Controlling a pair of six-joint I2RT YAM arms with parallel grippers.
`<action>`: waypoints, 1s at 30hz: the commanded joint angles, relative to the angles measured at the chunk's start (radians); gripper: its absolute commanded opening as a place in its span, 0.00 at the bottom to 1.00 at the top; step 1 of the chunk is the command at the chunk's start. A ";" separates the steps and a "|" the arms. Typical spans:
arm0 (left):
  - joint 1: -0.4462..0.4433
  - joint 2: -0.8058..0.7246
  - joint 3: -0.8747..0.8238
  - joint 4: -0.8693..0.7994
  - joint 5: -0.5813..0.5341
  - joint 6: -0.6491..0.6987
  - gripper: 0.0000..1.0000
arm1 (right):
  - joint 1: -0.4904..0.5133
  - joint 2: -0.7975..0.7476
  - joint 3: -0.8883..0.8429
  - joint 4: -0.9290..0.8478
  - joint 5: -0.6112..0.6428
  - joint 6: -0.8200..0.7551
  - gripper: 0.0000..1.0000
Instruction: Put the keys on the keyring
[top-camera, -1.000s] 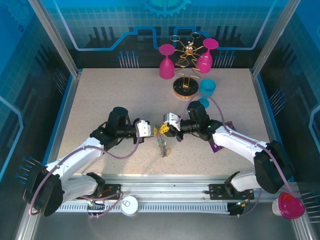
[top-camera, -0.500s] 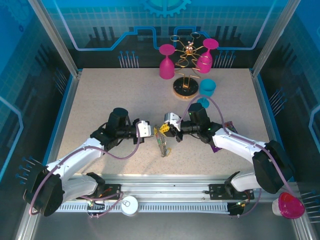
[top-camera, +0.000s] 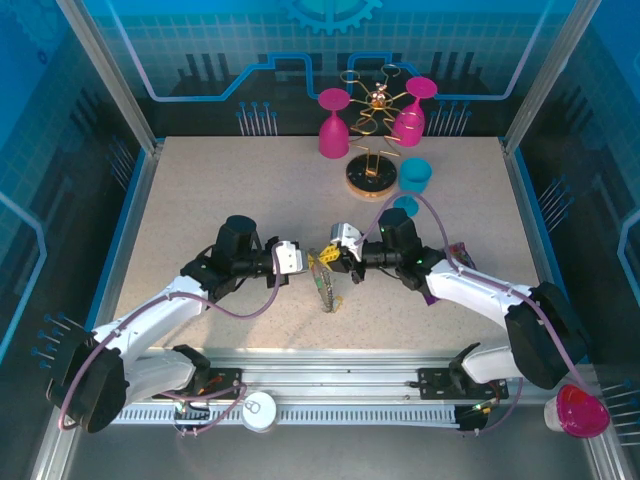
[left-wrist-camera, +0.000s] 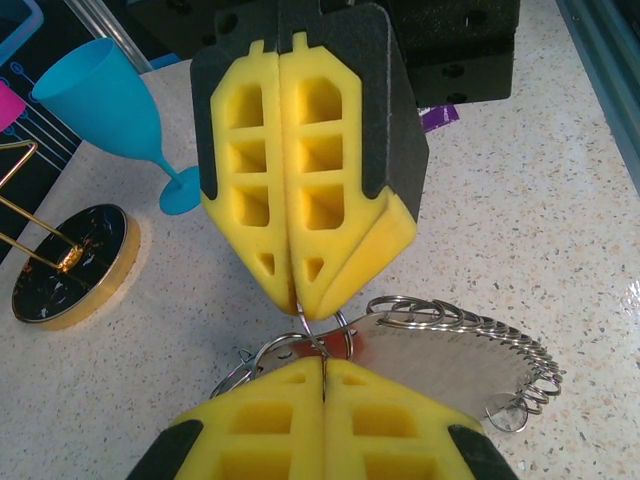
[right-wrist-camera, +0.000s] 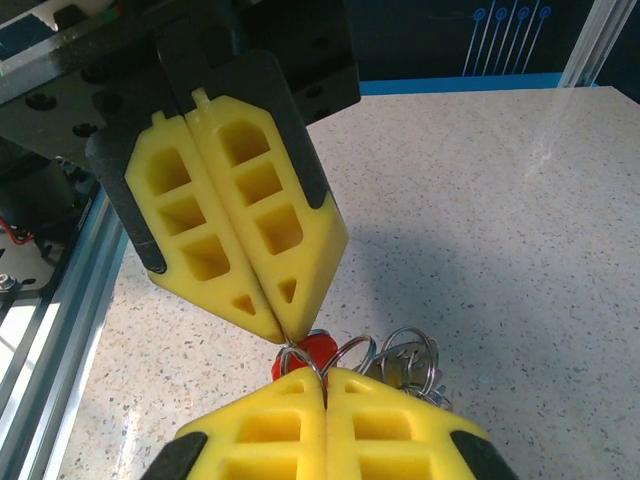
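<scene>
Speckled pale tabletop (top-camera: 200, 200) walled by blue printed panels carries both arms, which meet nose to nose near its middle. The left claw (left-wrist-camera: 322, 385) is clamped fully shut, its yellow pads (left-wrist-camera: 270, 420) pressed flat together, and a thin wire loop of the keyring (left-wrist-camera: 470, 345) is pinched in the seam at its tip. The right claw (right-wrist-camera: 325, 378) faces it tip to tip, almost touching, and is likewise closed tight on a thin wire loop of the same bunch. From the left wrist, the keyring's grey body with its silvery coiled edge fans out just beyond and to one side of the left claw's tip, over the table; from above, it hangs straight down beneath the two meeting tips, and whether its lower end touches the tabletop cannot be told. Of the keys (right-wrist-camera: 315, 348), one red plastic head sits right behind the point where the tips meet, tucked among small split rings (right-wrist-camera: 405, 355); any other heads are too hidden to tell. Well beyond the claws, at the far edge, stands a gold rack (top-camera: 372, 170) with two pink glasses (top-camera: 333, 125) and a blue cup (top-camera: 415, 172) beside it. A purple packet (top-camera: 435, 295) lies partly under the right arm, behind its claw.
</scene>
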 joint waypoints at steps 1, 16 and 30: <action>-0.014 0.008 -0.018 -0.021 0.028 0.017 0.00 | 0.001 -0.028 -0.016 0.171 0.044 0.064 0.00; -0.014 0.009 -0.020 0.011 -0.020 -0.001 0.00 | 0.010 -0.013 -0.045 0.145 0.024 0.021 0.00; -0.014 -0.100 -0.016 -0.126 -0.261 -0.186 0.00 | -0.007 -0.016 -0.003 -0.015 0.239 0.099 0.03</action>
